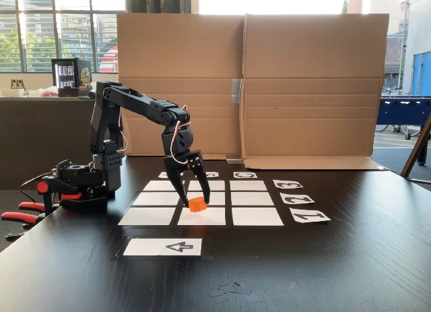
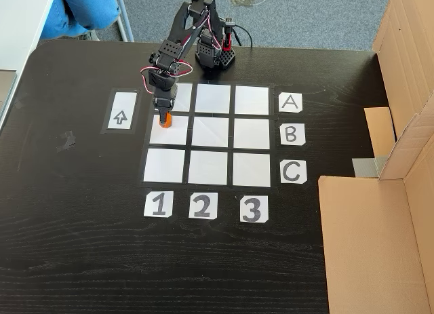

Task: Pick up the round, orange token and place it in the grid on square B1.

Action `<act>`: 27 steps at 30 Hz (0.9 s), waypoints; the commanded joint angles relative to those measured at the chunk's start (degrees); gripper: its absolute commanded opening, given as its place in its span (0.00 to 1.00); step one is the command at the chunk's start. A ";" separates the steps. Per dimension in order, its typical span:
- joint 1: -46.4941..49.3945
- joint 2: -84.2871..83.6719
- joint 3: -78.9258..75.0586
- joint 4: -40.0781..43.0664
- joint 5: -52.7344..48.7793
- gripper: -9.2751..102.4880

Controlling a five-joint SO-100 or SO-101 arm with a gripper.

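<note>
The orange token [image 1: 196, 204] looks like a small rigid plastic cylinder, so I judge it light, stiff and hard to damage, with smooth sides that could slip under a weak or off-centre pinch; the sensible hold is across its round side wall, low enough that the flat top stays level. In a fixed view from table height the gripper [image 1: 193, 199] points down with its two fingers either side of the token and seemingly closed on it, though how firm the contact is cannot be read. That view suggests the token's base is at or just above the paper, near the gap between the middle and front rows of the grid [image 1: 252, 199]. The fixed view from above settles the cell: the token [image 2: 164, 120] lies at the upper edge of square B1 [image 2: 168, 132], in the row of the B tag [image 2: 290, 133] and the column of the 1 tag [image 2: 159, 205]. There a dark finger can be seen against the token, and the arrow card [image 2: 120, 117] shows clearly beside the grid [image 2: 209, 168].
</note>
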 commanded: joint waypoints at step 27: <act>2.29 8.88 2.72 -4.22 0.53 0.86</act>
